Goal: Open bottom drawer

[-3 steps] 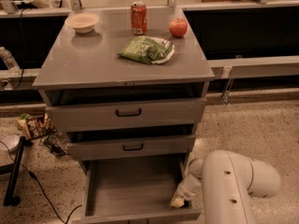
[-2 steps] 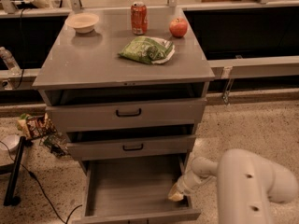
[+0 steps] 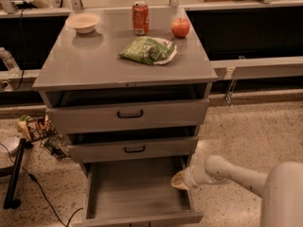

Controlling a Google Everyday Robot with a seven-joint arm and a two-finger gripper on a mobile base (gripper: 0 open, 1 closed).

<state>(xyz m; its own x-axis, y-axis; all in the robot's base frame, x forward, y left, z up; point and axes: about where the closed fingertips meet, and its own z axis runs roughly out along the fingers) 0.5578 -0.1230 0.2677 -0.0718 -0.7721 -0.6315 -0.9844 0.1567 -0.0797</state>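
Observation:
The grey cabinet [image 3: 71, 74] has three drawers. The bottom drawer [image 3: 132, 193] stands pulled far out, a wide shallow grey tray with nothing in it. Its low front panel [image 3: 142, 219] lies at the lower edge of the view and its handle is hidden. The middle drawer [image 3: 94, 150] and the top drawer [image 3: 85, 117] each stick out a little, with black loop handles. My gripper [image 3: 179, 180] sits at the right wall of the bottom drawer, about halfway along it, with the white arm [image 3: 236, 176] reaching in from the lower right.
On the cabinet top stand a cream bowl [image 3: 83, 21], a red soda can [image 3: 140, 18], a red apple [image 3: 180, 27] and a green chip bag [image 3: 149, 50]. Snack wrappers [image 3: 35, 126] and a black stand with its cable [image 3: 14, 174] lie on the floor at the left.
My gripper has moved from the drawer's front right corner back along its right wall toward the cabinet. The arm's bulk has swung right and down. The drawer stays open.

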